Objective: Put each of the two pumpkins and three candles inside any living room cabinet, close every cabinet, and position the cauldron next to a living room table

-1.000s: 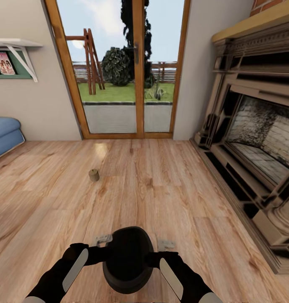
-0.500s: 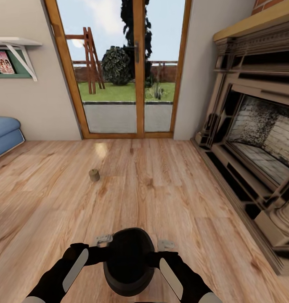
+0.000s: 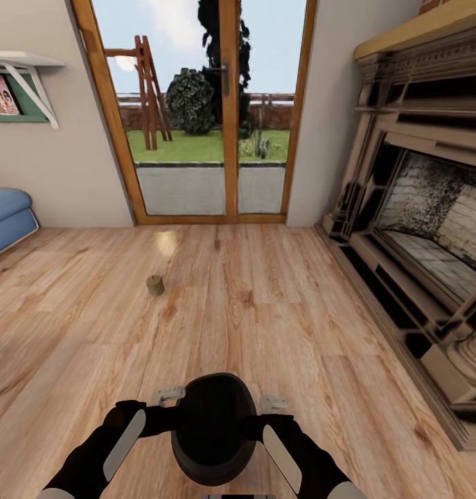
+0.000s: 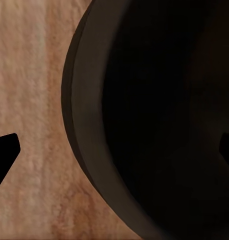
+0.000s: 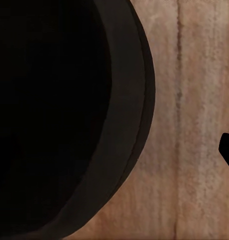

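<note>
I carry the black cauldron (image 3: 213, 426) low in front of me, between both arms. My left gripper (image 3: 170, 396) sits at its left side and my right gripper (image 3: 272, 402) at its right side. In the left wrist view the left gripper (image 4: 114, 150) is open, its dark fingertips (image 4: 4, 152) spread wide across the cauldron's rim (image 4: 77, 125). In the right wrist view one fingertip (image 5: 228, 150) shows at the frame's edge beside the rim (image 5: 139, 115), so the right gripper is open too. One small stubby candle (image 3: 154, 285) stands on the wood floor ahead, to the left.
A large stone fireplace (image 3: 432, 229) runs along the right wall. Glass double doors with wooden frames (image 3: 227, 118) stand straight ahead. A blue sofa corner (image 3: 5, 215) and a wall shelf (image 3: 19, 76) are at the left. Wood floor (image 3: 265, 305) stretches between them.
The whole view has crept slightly forward toward the doors, so the camera moved. The arms and the cauldron keep the same pose.
</note>
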### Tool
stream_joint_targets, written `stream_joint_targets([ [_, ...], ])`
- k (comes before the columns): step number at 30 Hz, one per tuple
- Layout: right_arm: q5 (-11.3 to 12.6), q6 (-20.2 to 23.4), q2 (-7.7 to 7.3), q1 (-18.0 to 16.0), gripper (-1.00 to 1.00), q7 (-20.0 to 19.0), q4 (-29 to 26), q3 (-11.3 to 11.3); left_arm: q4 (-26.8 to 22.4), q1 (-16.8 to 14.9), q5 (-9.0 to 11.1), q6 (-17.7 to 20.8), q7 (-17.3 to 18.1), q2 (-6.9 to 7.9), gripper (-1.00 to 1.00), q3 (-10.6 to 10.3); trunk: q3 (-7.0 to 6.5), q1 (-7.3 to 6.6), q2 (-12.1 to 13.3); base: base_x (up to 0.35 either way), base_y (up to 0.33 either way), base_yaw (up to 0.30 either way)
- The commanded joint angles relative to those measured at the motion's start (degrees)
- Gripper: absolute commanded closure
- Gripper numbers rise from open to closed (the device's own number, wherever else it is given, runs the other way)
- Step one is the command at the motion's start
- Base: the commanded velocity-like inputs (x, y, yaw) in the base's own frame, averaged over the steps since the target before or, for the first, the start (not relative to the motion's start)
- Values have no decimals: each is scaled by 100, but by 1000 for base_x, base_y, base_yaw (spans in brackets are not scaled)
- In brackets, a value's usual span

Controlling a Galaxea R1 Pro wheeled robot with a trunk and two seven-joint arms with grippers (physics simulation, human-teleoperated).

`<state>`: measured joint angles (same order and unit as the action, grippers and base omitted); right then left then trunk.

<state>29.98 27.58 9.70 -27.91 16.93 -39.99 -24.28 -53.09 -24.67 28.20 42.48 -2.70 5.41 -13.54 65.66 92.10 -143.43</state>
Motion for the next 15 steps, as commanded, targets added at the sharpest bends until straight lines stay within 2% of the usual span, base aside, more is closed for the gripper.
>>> stream_joint_targets([
  [1,60,11,-4,-4,-100,56,-9,-24,-7,-3,36,19,-28,5,-100,-17,5,-1,-2,0,0,0],
  [3,59,-38,-4,-4,-100,56,-9,-24,-7,-3,36,17,-28,5,-100,-17,5,-1,-2,0,0,0],
  [8,52,-157,-4,-4,-100,56,-9,-24,-1,-3,36,18,-28,4,-100,-17,116,12,-9,0,0,0],
  [11,52,-174,-4,-4,-100,56,-9,-24,0,-3,42,18,-28,4,-100,-11,116,12,-9,0,0,0],
  [15,51,-181,-4,-4,-100,56,-9,-24,0,-3,37,16,-28,4,-100,-11,204,22,-14,0,0,0],
])
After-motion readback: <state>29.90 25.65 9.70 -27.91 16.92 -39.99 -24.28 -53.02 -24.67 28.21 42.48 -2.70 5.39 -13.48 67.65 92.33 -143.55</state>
